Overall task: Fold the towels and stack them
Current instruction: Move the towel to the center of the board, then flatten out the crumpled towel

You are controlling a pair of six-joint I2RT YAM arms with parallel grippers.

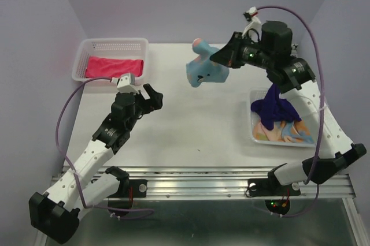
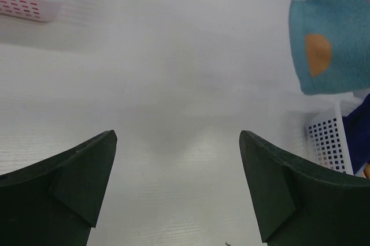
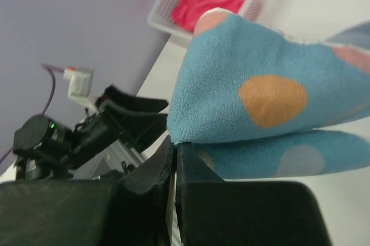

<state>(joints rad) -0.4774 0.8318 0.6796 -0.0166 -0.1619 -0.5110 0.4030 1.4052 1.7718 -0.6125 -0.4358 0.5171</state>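
Observation:
My right gripper (image 1: 218,56) is shut on a corner of the light blue dotted towel (image 1: 205,68), which hangs in the air above the far middle of the table; it fills the right wrist view (image 3: 260,107) and shows at the upper right of the left wrist view (image 2: 326,41). My left gripper (image 1: 151,97) is open and empty over the table, left of and below the towel. A magenta-pink towel (image 1: 114,65) lies in the far left basket (image 1: 113,44). A dark purple towel (image 1: 277,108) lies on an orange patterned towel (image 1: 289,130) in the right basket (image 1: 254,133).
Both white mesh baskets stand on the white table (image 1: 191,125), one at the far left, one at the right. A metal rail (image 1: 202,179) runs along the near edge. Purple walls enclose the back and sides.

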